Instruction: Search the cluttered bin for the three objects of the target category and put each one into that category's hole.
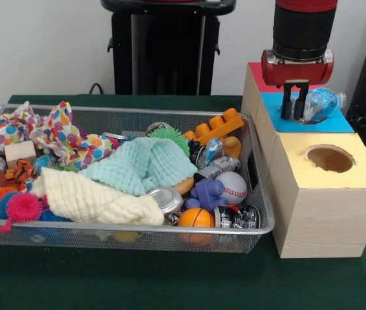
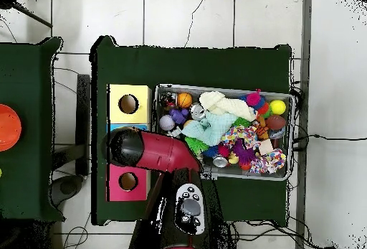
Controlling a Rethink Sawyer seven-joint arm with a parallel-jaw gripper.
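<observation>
- Front view: the pincer (image 1: 296, 106) hangs straight down from the red and black arm (image 1: 302, 32) over the blue middle section of the wooden box (image 1: 319, 194); its two dark fingers (image 1: 287, 103) stand a little apart, tips at the blue top.
- Front view: a crumpled clear plastic bottle (image 1: 320, 103) lies tilted in the blue section's hole, just beside the right-hand finger and touching it; whether the fingers actually grip it cannot be told.
- Front view: the yellow section nearer the camera shows an open round hole (image 1: 330, 158); the red section lies behind the blue one.
- Front view: the wire mesh bin (image 1: 260, 213) stands just beside the box on the green table (image 1: 170, 284), filled with a mint cloth (image 1: 141, 165), a cream cloth (image 1: 92, 200), a spotted fabric (image 1: 66, 139), a baseball (image 1: 233, 187), a small basketball (image 1: 196, 218), a metal can (image 1: 165, 199) and orange building blocks (image 1: 215, 128).
- Overhead view: the arm (image 2: 154, 151) crosses the box's middle section and hides the pincer and the bottle; the yellow section (image 2: 129, 104) and the pink-red section (image 2: 127, 181) each show a hole, and the bin (image 2: 226, 88) lies to their right.
</observation>
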